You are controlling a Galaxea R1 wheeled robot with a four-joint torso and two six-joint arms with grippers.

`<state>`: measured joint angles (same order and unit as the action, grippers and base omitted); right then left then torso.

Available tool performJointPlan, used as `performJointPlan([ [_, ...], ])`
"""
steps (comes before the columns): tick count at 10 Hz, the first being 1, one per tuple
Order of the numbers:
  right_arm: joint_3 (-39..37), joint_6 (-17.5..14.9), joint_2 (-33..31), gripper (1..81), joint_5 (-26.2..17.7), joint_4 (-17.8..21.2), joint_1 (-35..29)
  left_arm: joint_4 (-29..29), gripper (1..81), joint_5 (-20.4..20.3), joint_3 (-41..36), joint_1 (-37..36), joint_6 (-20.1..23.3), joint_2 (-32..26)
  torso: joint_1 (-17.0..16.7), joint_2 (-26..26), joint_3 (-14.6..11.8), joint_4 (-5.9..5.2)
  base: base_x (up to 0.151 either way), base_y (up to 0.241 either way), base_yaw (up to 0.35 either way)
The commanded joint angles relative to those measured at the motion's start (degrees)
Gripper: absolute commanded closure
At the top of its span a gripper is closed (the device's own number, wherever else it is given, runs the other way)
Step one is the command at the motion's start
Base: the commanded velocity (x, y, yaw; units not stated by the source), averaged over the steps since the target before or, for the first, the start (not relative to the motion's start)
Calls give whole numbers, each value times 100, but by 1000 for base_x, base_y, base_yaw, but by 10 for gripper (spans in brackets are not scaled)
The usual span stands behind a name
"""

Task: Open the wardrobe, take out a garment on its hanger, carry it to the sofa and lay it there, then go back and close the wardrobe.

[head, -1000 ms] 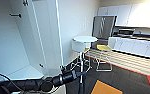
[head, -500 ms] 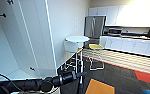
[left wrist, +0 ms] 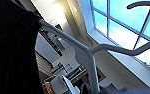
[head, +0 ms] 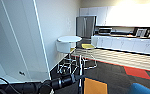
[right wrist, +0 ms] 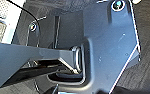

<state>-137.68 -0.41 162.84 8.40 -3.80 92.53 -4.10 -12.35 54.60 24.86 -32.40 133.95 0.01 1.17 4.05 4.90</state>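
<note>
Carrying phase, I'd judge: left arm (head: 53,83) reaches out beside the open wardrobe (head: 21,45), keeping the load off the floor. Left wrist view shows hanger (left wrist: 91,53) with black garment (left wrist: 11,50) draped on it. Left pincer's nearly closed on the hanger, can't tell the right one's state.

The wardrobe (head: 18,42) is plain white inside and out. The hanger (left wrist: 91,53) is white, the garment (left wrist: 11,47) black. A white round table (head: 69,39) stands by a yellow chair (head: 88,46). The fridge (head: 85,26) is steel grey, the cabinets (head: 126,43) white. The carpet (head: 116,75) is dark grey with red and orange patches.
</note>
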Motion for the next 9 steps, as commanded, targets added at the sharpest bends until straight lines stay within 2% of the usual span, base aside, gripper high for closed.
performJointPlan([
  [1,49,-20,-74,10,-295,-50,-177,-355,811,-233,-248,-793,94,-87,0,0,0,0,0,0,-234],
  [9,41,-11,-83,10,-295,-59,-186,-417,811,-233,-300,-714,94,-149,0,0,0,0,0,0,-234],
])
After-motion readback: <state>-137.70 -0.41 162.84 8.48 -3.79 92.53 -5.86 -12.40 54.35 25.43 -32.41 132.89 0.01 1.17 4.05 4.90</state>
